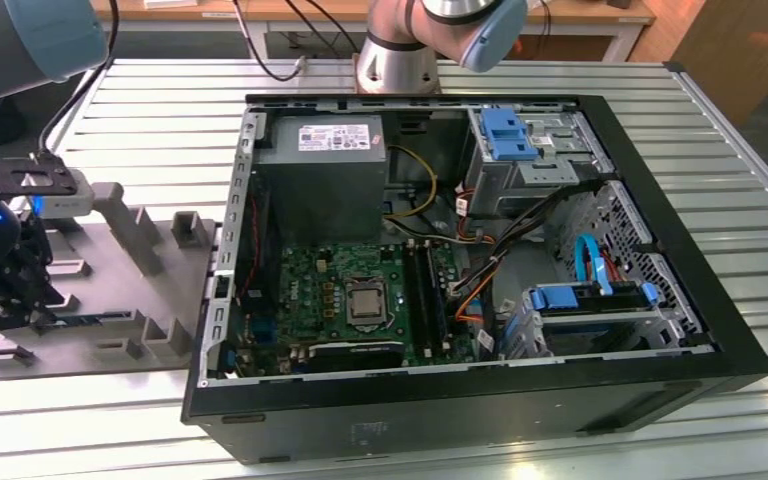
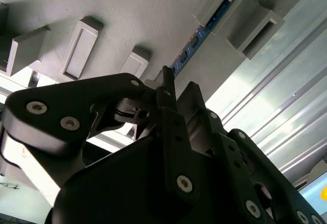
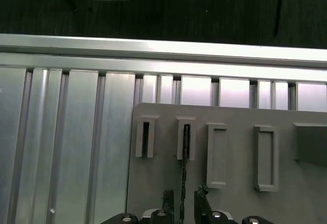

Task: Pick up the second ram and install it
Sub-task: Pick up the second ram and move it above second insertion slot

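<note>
Stage: pickup, not yet done | second ram (image 2: 202,30) stands on edge in a slot of grey holder (image 3: 232,115), outside computer case (image 1: 464,425) | my gripper (image 3: 183,199) straddles it, jaws narrowly apart, seemingly unclamped | left: grasp, whole install.

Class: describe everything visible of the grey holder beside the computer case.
The grey holder lies flat on the slatted metal table, at the exterior view's left of the computer case. Matt, plastic-looking, with raised slotted blocks; a blue ram stick stands on edge in one. The gripper hangs over it, jaws open.
</note>
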You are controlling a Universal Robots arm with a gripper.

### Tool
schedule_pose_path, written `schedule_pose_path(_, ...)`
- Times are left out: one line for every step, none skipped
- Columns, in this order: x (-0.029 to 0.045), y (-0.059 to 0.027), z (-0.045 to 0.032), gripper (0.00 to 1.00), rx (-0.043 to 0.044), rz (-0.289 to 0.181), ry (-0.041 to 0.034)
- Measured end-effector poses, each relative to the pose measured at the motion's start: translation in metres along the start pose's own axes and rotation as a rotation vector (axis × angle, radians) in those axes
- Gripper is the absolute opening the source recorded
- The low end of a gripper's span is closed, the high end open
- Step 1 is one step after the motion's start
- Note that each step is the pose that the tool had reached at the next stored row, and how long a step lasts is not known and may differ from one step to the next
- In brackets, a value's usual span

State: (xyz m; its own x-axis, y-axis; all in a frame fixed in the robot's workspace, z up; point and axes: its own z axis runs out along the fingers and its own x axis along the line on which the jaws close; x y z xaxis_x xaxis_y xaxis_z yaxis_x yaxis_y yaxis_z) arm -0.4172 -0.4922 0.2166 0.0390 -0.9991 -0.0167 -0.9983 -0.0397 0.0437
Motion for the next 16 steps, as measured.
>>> schedule_pose_path(0.0, -0.0001, 0.0009, 0.3, 0.0003, -0.001, -0.0002)
schedule_pose_path(0.0, -0.0001, 0.0016, 0.3, -0.0001, -0.002, 0.0002)
schedule_pose_path(0.0001, -0.0001, 0.0026, 0.3, -0.0003, -0.004, 0.0004)
schedule_pose_path(0.0001, -0.0002, 0.0041, 0.3, -0.0002, -0.008, 0.0005)
schedule_pose_path(0.0001, -0.0002, 0.0053, 0.3, -0.0003, -0.011, 0.0006)
schedule_pose_path(0.0001, -0.0002, 0.0062, 0.3, -0.0005, -0.016, 0.0009)
schedule_pose_path(0.0001, -0.0003, 0.007, 0.3, -0.0006, -0.022, 0.0012)
schedule_pose_path(0.0002, -0.0003, 0.0079, 0.3, -0.0007, -0.028, 0.0015)
schedule_pose_path(0.0002, -0.0003, 0.0087, 0.3, -0.0008, -0.034, 0.0017)
schedule_pose_path(0.0, -0.0003, 0.0094, 0.3, -0.0009, -0.038, 0.0019)
schedule_pose_path(-0.0001, 0.0, 0.0099, 0.3, -0.001, -0.042, 0.0025)
schedule_pose_path(0.0, 0.0002, 0.0106, 0.3, -0.0011, -0.045, 0.0033)
schedule_pose_path(0.0, 0.0002, 0.0117, 0.3, -0.0011, -0.047, 0.004)
schedule_pose_path(0.0, 0.0003, 0.013, 0.3, -0.0011, -0.05, 0.0046)
schedule_pose_path(0.0, 0.0003, 0.0144, 0.3, -0.0012, -0.053, 0.0052)
schedule_pose_path(0.0, 0.0003, 0.0158, 0.3, -0.0013, -0.056, 0.0057)
